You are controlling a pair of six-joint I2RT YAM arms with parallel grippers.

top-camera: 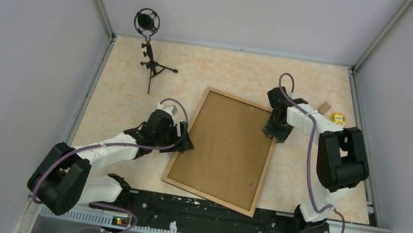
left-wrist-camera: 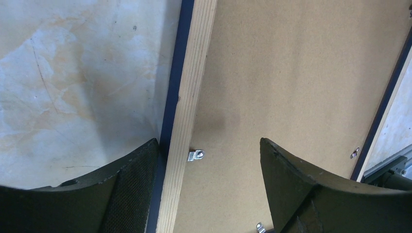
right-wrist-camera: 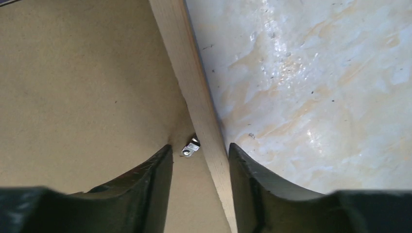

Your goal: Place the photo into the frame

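Microphone stand (top-camera: 150, 51) at the far left of the counter (top-camera: 125, 97), well apart from your work. Next is your left arm (top-camera: 118, 143). Its left jaws stand wide open astride the left rail of the frame (top-camera: 207, 196), one finger outside on the counter and the other over the backing board (top-camera: 227, 148). They grip nothing. Placed so, they look set to steady that side or to reach the small metal clip (left-wrist-camera: 196, 155) just inside the rail. The frame lies face down, pale wood up and its blue edge showing, so its back faces you. The brown board fills the opening. You cannot see the photo anywhere, and whether it lies under the board cannot be told. On the right, your right arm (top-camera: 315, 124) holds the right jaws over the far right rail. They are parted, with the rail and another clip (right-wrist-camera: 190, 147) between the fingers, clamped on neither. I judge you are working the clips. A small yellow thing (top-camera: 337, 118) sits beyond, near the right edge.
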